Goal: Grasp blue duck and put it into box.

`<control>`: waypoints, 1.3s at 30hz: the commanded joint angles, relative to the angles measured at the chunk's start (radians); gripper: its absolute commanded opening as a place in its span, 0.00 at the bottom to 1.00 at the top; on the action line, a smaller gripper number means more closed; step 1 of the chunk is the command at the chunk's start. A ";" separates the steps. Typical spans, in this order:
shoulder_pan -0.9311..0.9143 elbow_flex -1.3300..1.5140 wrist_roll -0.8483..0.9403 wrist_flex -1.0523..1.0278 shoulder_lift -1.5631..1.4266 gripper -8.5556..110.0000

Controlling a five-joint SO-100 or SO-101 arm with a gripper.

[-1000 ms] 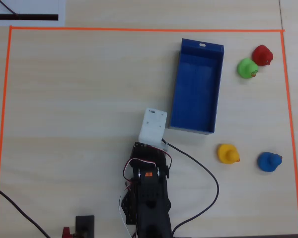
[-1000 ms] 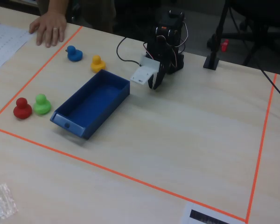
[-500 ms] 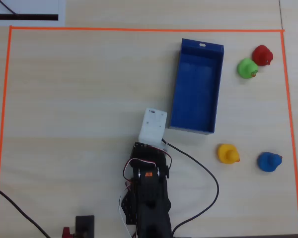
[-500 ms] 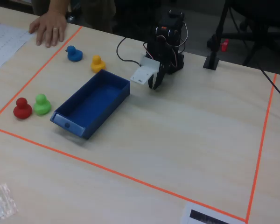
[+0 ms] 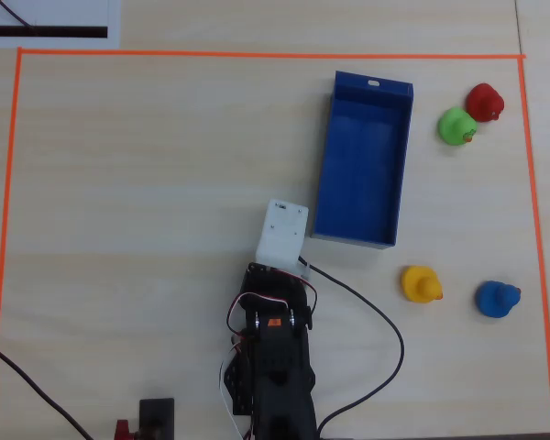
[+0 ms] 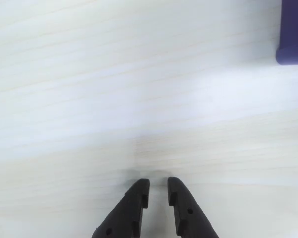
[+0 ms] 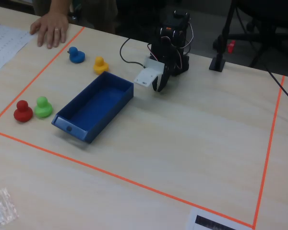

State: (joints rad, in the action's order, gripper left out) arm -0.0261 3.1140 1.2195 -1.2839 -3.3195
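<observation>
The blue duck [image 5: 498,299] stands on the table at the lower right of the overhead view, to the right of a yellow duck; in the fixed view [image 7: 76,55] it is at the far left. The open blue box [image 5: 374,90] lies empty right of centre; it also shows in the fixed view [image 7: 72,128], and its corner shows in the wrist view [image 6: 293,34]. My gripper [image 6: 159,186] is empty, its jaws almost together over bare table. It hangs low beside the box's near end [image 7: 158,86], far from the blue duck.
A yellow duck [image 5: 421,284] sits left of the blue one. A green duck [image 5: 456,126] and a red duck [image 5: 485,102] sit beyond the box's right side. Orange tape [image 5: 257,54] frames the work area. A person's hand [image 7: 50,28] rests near the blue duck.
</observation>
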 commanded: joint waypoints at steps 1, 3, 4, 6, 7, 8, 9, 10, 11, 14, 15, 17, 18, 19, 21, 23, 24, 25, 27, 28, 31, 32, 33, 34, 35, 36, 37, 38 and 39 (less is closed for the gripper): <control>0.006 -0.003 0.008 -0.021 0.008 0.09; 0.006 -0.003 0.008 -0.021 0.008 0.09; 0.006 -0.003 0.008 -0.021 0.008 0.09; 0.006 -0.003 0.008 -0.021 0.008 0.09; 0.006 -0.003 0.008 -0.021 0.008 0.09; 0.006 -0.003 0.008 -0.021 0.008 0.09; 0.006 -0.003 0.008 -0.021 0.008 0.09; 0.006 -0.003 0.008 -0.021 0.008 0.09; 0.006 -0.003 0.008 -0.021 0.008 0.09; 0.006 -0.003 0.008 -0.021 0.008 0.09; 0.006 -0.003 0.008 -0.021 0.008 0.09; 0.012 -0.003 0.008 -0.021 0.008 0.09; 0.018 -0.003 0.008 -0.021 0.008 0.09; 0.014 -0.003 0.008 -0.021 0.008 0.09; 0.008 -0.003 0.008 -0.021 0.008 0.09; 0.008 -0.003 0.008 -0.021 0.008 0.09; 0.008 -0.003 0.008 -0.021 0.008 0.09; 0.008 -0.003 0.008 -0.021 0.008 0.09; 0.002 -0.003 0.008 -0.021 0.008 0.09; -0.003 -0.003 0.008 -0.021 0.008 0.09; -0.006 -0.003 0.008 -0.021 0.008 0.09; -0.006 -0.003 0.008 -0.021 0.008 0.09; -0.006 -0.003 0.008 -0.021 0.008 0.09; -0.006 -0.003 0.008 -0.021 0.008 0.09; -0.006 -0.003 0.008 -0.021 0.008 0.09; -0.006 -0.003 0.008 -0.021 0.008 0.09; -0.006 -0.003 0.008 -0.021 0.008 0.09; -0.006 -0.003 0.009 -0.025 0.008 0.09; -0.006 -0.003 0.026 -0.025 0.008 0.08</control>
State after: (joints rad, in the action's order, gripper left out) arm -0.0230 3.1140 1.2195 -1.2839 -3.3195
